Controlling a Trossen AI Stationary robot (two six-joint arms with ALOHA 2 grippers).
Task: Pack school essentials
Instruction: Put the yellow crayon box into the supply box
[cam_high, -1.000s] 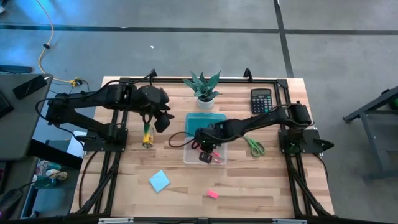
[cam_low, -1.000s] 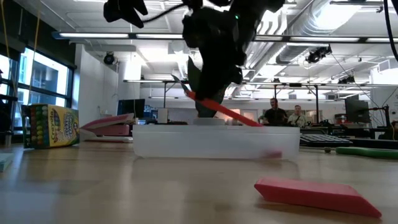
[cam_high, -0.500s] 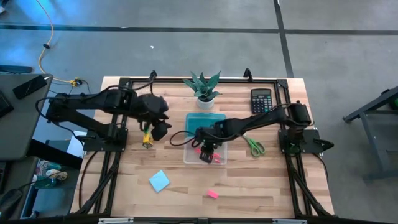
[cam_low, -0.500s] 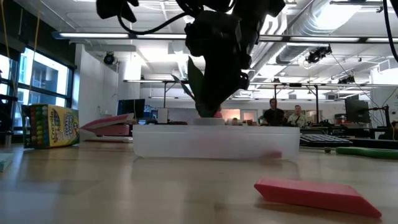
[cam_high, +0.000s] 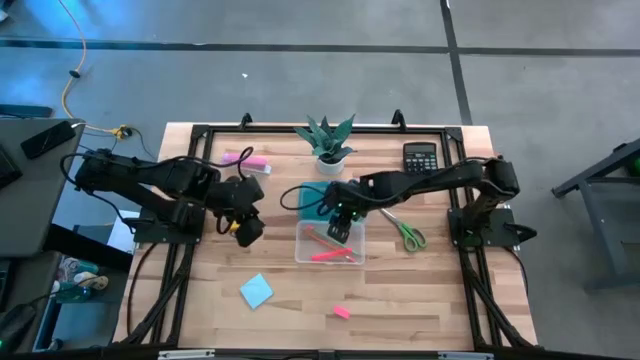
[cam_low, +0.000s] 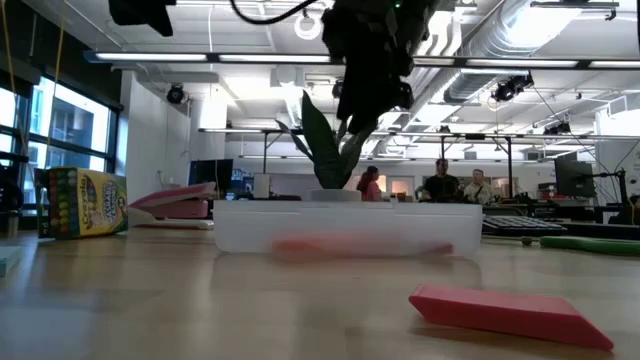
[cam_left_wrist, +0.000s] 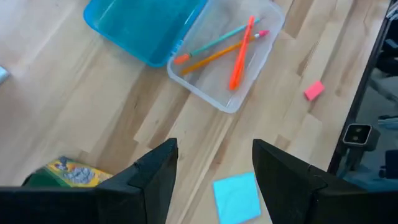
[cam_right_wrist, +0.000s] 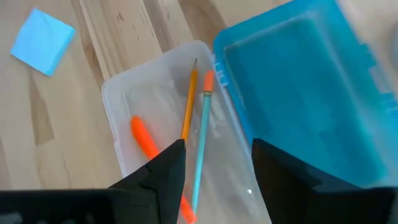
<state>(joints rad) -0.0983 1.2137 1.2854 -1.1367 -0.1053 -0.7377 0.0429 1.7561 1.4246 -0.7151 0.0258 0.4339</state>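
A clear box lies mid-table with its blue lid open on the far side. In it are a red pen, an orange pencil and a teal pencil. My right gripper hangs open above the box, holding nothing. My left gripper is open over the table beside the yellow-green crayon box, which stands on the wood. The light-blue notepad and the pink eraser lie near the front. The green-handled scissors lie to the right of the box.
A potted plant and a black calculator stand at the far edge. A pink-and-white bar lies at the far left. Black frame rails run along the table's sides. People show in the room behind the table.
My right gripper has opened and let go of the red pen, which now lies flat in the clear box. It has then risen and drawn back toward the far edge. My left gripper has swung toward the table's near edge, over the crayon box, still open.
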